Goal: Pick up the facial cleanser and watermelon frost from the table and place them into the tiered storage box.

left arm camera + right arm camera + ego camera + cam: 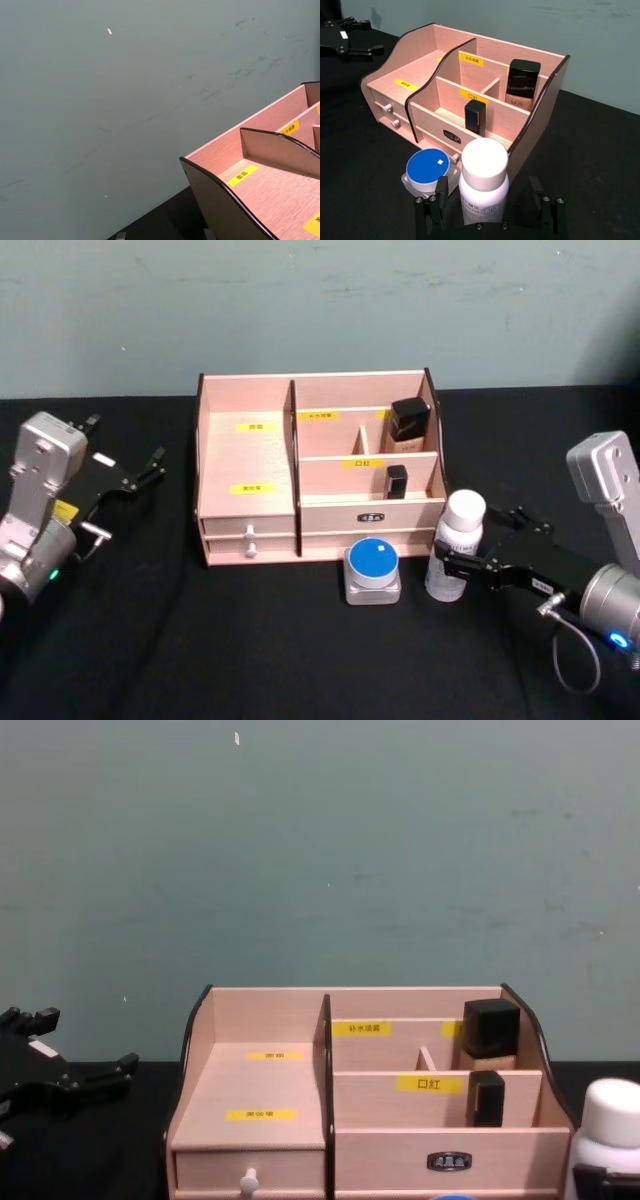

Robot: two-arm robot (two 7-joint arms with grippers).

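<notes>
The facial cleanser (459,545) stands upright on the table (250,660), just off the front right corner of the tiered storage box (245,455), and the watermelon frost (372,568) sits close at its left, before the box's front. The right gripper (462,555) reaches in from the table's right side with its jaws released and spread around the bottle's lower body, a small gap showing on each side in the right wrist view. I think the main danger is the finger (441,192) on the jar's side: it is almost against the jar and may push it when the jaws close or lift. The bottle also seems nearer to this finger, so an uneven squeeze could tip such a tall, smooth thing. Later, the box's side wall and the black-capped cosmetics (409,425) in the right compartments could be struck. The left gripper (152,466) waits near the table's left edge, jaws apart, holding nothing
</notes>
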